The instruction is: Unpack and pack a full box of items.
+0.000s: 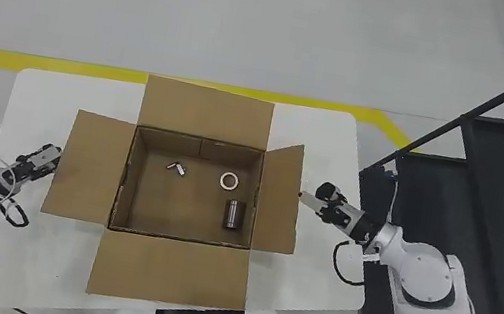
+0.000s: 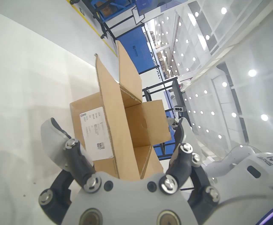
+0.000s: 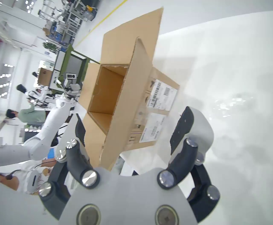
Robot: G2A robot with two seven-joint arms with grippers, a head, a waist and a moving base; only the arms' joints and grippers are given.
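Note:
An open cardboard box [image 1: 193, 159] stands in the middle of the white table [image 1: 336, 141], all flaps spread outward. On its floor lie a small silver metal piece [image 1: 177, 168], a white tape roll [image 1: 228, 181] and a dark cylinder [image 1: 232, 214]. My left gripper [image 1: 47, 157] hangs open just outside the box's left flap, facing the labelled side wall [image 2: 96, 132]. Open and empty as well, my right gripper [image 1: 314, 194] sits close to the edge of the right flap [image 3: 125, 106].
A black metal rack [image 1: 503, 171] stands beside the table on the right. A yellow floor line [image 1: 45, 66] runs behind the table. The table surface around the box is bare white.

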